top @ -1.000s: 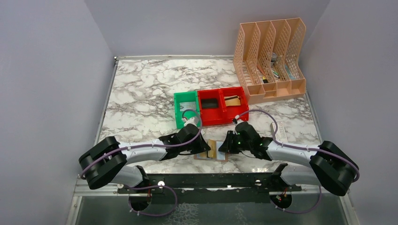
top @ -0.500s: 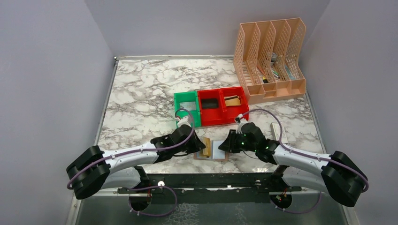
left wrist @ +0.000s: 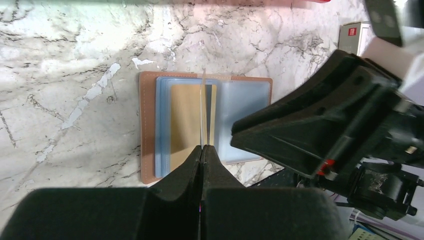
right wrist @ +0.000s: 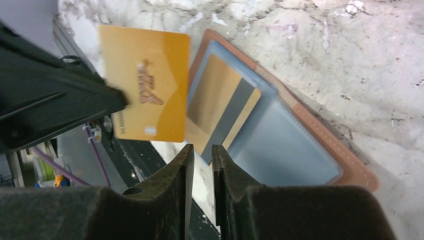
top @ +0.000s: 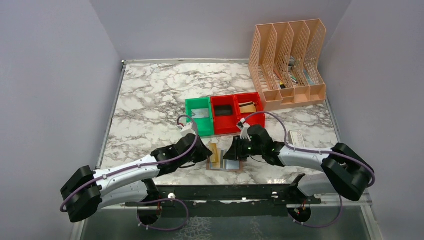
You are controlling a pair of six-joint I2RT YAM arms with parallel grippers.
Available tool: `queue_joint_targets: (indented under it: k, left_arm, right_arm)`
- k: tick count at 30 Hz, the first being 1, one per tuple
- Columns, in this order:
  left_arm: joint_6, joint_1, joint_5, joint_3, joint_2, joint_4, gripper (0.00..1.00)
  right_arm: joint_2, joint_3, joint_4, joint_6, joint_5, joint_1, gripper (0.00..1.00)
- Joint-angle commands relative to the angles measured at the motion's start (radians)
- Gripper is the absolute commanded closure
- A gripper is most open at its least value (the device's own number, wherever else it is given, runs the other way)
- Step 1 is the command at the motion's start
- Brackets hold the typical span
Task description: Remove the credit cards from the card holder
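Note:
The card holder (top: 227, 165) lies open on the marble near the front edge, brown (left wrist: 145, 125) outside and light blue inside. My left gripper (left wrist: 202, 148) is shut on a gold credit card (right wrist: 145, 95) and holds it on edge just above the holder's left half. A second gold card with a dark stripe (right wrist: 220, 107) sits in the holder's left pocket. My right gripper (right wrist: 201, 148) hovers over the holder's near right side with a narrow gap between its fingers and nothing in it. In the top view the left gripper (top: 207, 152) and the right gripper (top: 232, 152) face each other across the holder.
A green bin (top: 200, 116) and red bins (top: 235, 112) stand just behind the grippers; one red compartment holds a tan card (top: 247, 106). A peach file organizer (top: 290, 60) stands at the back right. A white box with a red mark (top: 297, 137) lies to the right.
My left gripper has drawn the gold card out of the holder and moved left with it. My right gripper has shifted left over the holder.

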Motion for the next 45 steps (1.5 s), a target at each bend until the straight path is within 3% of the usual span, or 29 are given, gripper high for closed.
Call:
queue_joint_targets:
  k: [1,7,14,18,23,36,41,45]
  left_arm:
    - [-0.005,0.002,-0.042,-0.017,-0.039,-0.026,1.0]
    - [-0.004,0.004,-0.024,-0.025,-0.038,-0.019,1.0]
    - [0.036,0.011,0.01,-0.009,-0.025,0.008,1.0]
    - [0.055,0.016,0.045,0.003,-0.015,0.033,1.0]
    - [0.093,0.037,0.096,-0.002,-0.019,0.068,1.0]
    - [0.144,0.135,0.242,-0.05,-0.059,0.17,1.0]
    - [0.143,0.157,0.271,-0.064,-0.083,0.211,1.0]
    - [0.144,0.166,0.286,-0.073,-0.097,0.231,1.0]
  right_arm:
    - [0.09,0.045,-0.048,-0.009,0.063,0.005,0.79]
    - [0.161,0.024,-0.097,-0.002,0.155,0.005,0.79]
    - [0.079,0.031,-0.123,-0.027,0.16,0.005,0.74]
    - [-0.015,0.044,-0.166,-0.03,0.199,0.005,0.6]
    - [-0.126,0.091,-0.337,0.011,0.341,0.004,0.58]
    - [-0.585,0.074,-0.502,-0.049,0.779,0.0,0.5]
    - [-0.613,0.124,-0.538,-0.13,0.751,-0.016,0.43]
    - [-0.552,0.159,-0.522,-0.182,0.547,-0.107,0.43]
